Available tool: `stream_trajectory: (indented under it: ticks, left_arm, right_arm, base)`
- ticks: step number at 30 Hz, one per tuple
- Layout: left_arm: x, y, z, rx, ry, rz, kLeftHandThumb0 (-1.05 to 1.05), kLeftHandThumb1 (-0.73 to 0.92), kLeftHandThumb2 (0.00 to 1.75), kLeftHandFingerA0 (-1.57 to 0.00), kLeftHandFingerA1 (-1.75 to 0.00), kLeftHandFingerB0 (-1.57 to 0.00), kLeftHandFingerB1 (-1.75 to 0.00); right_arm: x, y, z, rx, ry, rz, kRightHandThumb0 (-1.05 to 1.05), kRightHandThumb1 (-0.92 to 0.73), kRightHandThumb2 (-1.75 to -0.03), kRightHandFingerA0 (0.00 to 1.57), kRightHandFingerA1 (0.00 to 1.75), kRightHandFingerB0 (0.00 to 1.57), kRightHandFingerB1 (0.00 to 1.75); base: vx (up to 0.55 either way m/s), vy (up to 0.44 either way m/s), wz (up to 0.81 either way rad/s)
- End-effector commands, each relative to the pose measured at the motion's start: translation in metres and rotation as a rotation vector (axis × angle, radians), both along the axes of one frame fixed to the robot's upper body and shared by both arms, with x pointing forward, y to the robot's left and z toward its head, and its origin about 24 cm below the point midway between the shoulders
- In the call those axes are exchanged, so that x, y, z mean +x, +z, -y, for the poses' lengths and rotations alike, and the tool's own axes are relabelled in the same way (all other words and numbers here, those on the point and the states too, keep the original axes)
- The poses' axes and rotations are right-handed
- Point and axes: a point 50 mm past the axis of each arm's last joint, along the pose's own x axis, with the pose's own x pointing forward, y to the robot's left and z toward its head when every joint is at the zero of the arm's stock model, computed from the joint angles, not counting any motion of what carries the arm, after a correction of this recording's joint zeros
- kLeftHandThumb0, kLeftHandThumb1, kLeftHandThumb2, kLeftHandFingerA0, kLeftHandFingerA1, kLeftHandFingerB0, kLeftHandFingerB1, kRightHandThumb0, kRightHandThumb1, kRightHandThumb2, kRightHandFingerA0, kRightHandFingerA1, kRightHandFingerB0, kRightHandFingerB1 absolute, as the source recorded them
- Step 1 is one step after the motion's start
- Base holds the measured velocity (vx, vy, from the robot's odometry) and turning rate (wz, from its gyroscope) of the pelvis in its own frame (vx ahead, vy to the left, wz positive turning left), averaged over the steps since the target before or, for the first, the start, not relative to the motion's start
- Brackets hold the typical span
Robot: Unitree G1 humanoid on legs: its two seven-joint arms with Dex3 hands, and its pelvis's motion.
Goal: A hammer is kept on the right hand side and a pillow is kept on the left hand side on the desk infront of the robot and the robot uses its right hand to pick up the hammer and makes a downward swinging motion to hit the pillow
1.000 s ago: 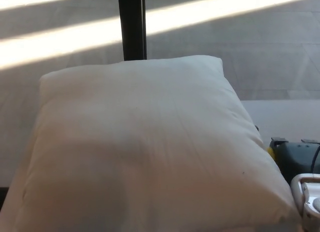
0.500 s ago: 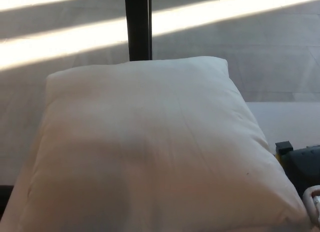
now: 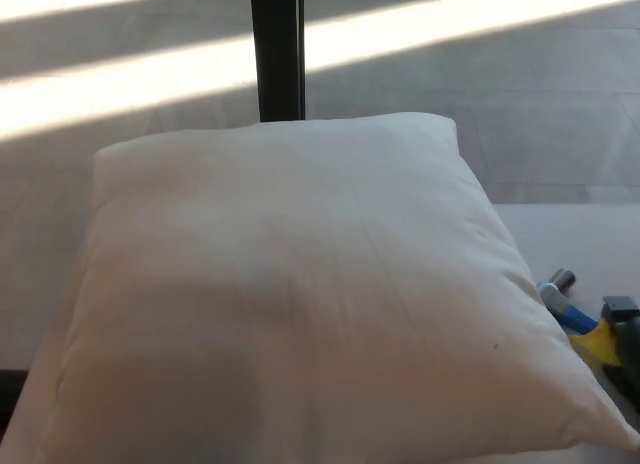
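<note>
While white pillow (image 3: 300,294) fills most of view on worktop (image 3: 580,239), unmoved since half second ago, hammer (image 3: 580,319) now shows just beside its right edge: metal tip, blue and yellow parts. Dark bulk that covered it is mostly gone. Black right hand (image 3: 628,339) at frame edge; grip state unclear. Left hand unseen.

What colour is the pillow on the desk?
Plain white, without any pattern; the pillow fills most of the head view.
</note>
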Motion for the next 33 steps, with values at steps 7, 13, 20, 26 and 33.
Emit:
stream_trajectory:
  ticks: [7, 13, 20, 26, 33]
  left_arm:
    - [-0.007, 0.005, -0.005, 0.022, -0.010, 0.005, -0.70, 0.75, 0.63, -0.63, -0.62, -0.63, -0.50]
    - [-0.008, 0.006, -0.006, 0.021, -0.004, 0.019, -0.69, 0.75, 0.62, -0.62, -0.63, -0.63, -0.51]
    - [-0.010, 0.006, -0.006, 0.021, 0.025, 0.010, -0.67, 0.75, 0.62, -0.64, -0.61, -0.67, -0.51]
    - [-0.013, 0.006, -0.006, 0.023, 0.009, 0.006, -0.68, 0.75, 0.62, -0.65, -0.63, -0.67, -0.52]
    - [-0.013, 0.006, -0.006, 0.008, 0.017, 0.012, -0.68, 0.76, 0.63, -0.60, -0.61, -0.63, -0.51]
  right_arm:
    - [-0.018, -0.006, 0.048, 0.613, -0.536, -0.027, -0.37, -0.73, -0.85, 0.81, 1.54, 0.68, 1.29]
    - [-0.007, 0.011, 0.051, 0.812, -0.539, 0.086, -0.41, -0.65, -1.02, 0.95, 1.74, 0.71, 1.51]
    - [0.015, 0.047, 0.027, 0.885, -0.329, 0.123, -0.37, -0.62, -0.89, 0.87, 1.70, 0.74, 1.49]
    - [0.043, 0.081, -0.005, 1.032, -0.260, 0.156, -0.26, -0.60, -0.90, 0.93, 1.69, 0.71, 1.43]
    - [0.061, 0.119, -0.042, 1.127, -0.117, 0.222, -0.21, -0.52, -1.13, 1.06, 1.69, 0.80, 1.44]
  base:
    - [0.00, 0.000, 0.00]
    - [0.00, 0.000, 0.00]
    - [0.00, 0.000, 0.00]
    - [0.00, 0.000, 0.00]
    - [0.00, 0.000, 0.00]
